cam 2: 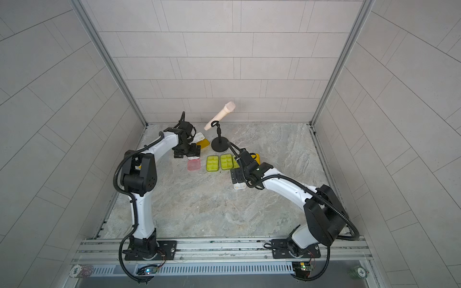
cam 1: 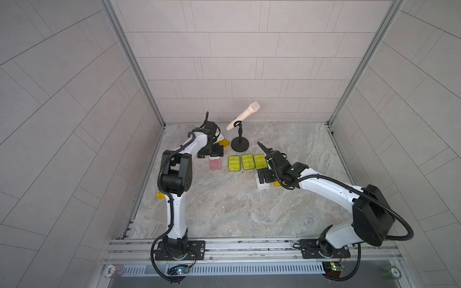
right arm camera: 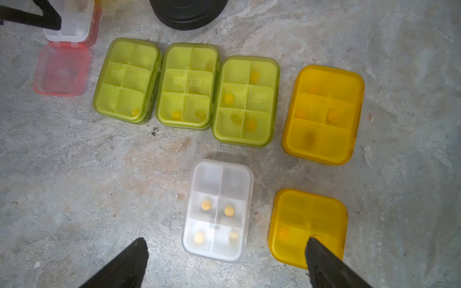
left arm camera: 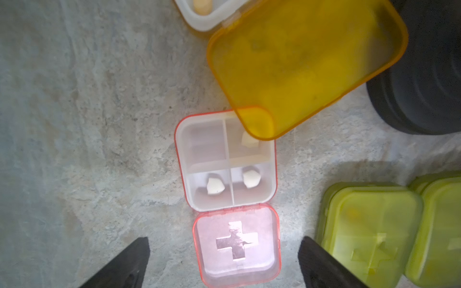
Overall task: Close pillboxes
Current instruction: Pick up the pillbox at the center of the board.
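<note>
**Operator:** What is the state of the left gripper (left arm camera: 222, 239)?

**Technician:** Released. The jaws stand wide and hold nothing. The pink pillbox (cam 1: 215, 165) is open. Its pink lid (left arm camera: 237, 245) lies flat on the table (left arm camera: 74, 124), directly below the gap between the jaws. The pink tray (left arm camera: 225, 162) sits just ahead of the fingertips and holds white pill pieces (left arm camera: 215, 186).

**Operator:** What could go wrong from here?

**Technician:** Two risks, both judged. First, the open orange-yellow lid (left arm camera: 306, 62), further ahead, overhangs one corner of the pink tray. A pink lid folded shut would likely strike it, then jam or drag both boxes. Second, a knock on the light tray could spill the pieces.

**Operator:** How much clearance is there?

**Technician:** Closed lime green pillboxes (left arm camera: 369, 229) lie near one finger, on the side toward the right gripper (right arm camera: 225, 239). The black stand base (left arm camera: 424, 87) limits room beyond them. The opposite side is bare table. The right gripper, also released, hangs over a closed clear pillbox (right arm camera: 217, 199), with one finger above a small orange-yellow pillbox (right arm camera: 308, 217).
</note>
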Available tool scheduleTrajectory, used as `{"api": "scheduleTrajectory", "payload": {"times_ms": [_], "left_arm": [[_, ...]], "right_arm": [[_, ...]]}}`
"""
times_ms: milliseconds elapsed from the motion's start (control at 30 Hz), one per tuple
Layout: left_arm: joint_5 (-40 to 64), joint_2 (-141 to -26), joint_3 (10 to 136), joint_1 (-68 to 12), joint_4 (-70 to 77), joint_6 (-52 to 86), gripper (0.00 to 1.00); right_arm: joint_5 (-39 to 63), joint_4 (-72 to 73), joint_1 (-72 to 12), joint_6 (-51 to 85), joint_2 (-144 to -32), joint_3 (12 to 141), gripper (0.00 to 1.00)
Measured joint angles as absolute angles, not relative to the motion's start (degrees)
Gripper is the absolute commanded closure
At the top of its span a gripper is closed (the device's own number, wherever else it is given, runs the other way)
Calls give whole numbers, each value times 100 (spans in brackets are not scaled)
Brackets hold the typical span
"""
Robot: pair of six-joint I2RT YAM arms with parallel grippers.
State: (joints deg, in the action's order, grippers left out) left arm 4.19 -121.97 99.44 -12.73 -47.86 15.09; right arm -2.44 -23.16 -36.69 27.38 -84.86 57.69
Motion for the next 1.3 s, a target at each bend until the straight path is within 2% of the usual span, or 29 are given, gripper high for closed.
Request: {"api": "scheduleTrajectory", "payload": {"times_ms": [800, 1300], "left_arm": [[119, -13109, 10779, -1352, -5179, 1584, 2], [-10, -13255, 10836, -1339, -5041, 1848, 14]], "right_arm": [[-139, -2346, -3669, 2746, -8593, 5878, 0], [-108, -2351, -3669, 2788, -8582, 5791, 3]]}}
